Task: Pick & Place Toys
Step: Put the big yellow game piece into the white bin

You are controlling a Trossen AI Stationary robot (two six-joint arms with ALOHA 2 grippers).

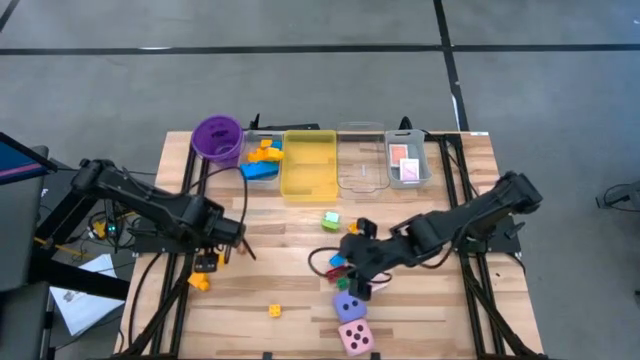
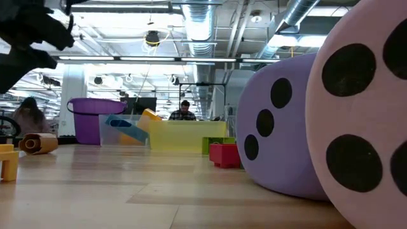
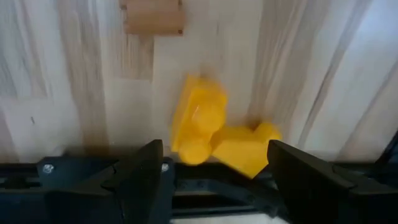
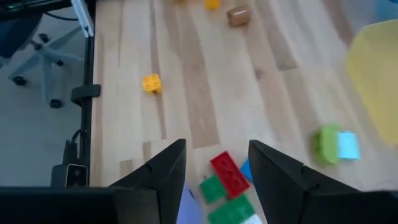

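My left gripper [image 1: 210, 256] is open near the table's left side, above two yellow bricks [image 3: 214, 134] that lie on the wood below its fingers [image 3: 144, 177]. My right gripper [image 1: 356, 272] is open at the table's middle, above a cluster of red [image 4: 227, 172], green [image 4: 214, 188] and blue bricks. The purple die [image 1: 348, 305] and the pink die [image 1: 355, 337] rest on the table just nearer than that cluster. They fill the right of the low view [image 2: 286, 127]. A green-and-blue brick [image 1: 330, 218] and a small yellow brick [image 1: 274, 311] lie loose.
Along the far edge stand a purple cup [image 1: 217, 138], a clear tray with blue and orange bricks [image 1: 262, 158], a yellow tray [image 1: 308, 165], a clear tray [image 1: 361, 160] and a clear tray with cards [image 1: 407, 165]. A brown roll [image 3: 153, 17] lies near the left gripper.
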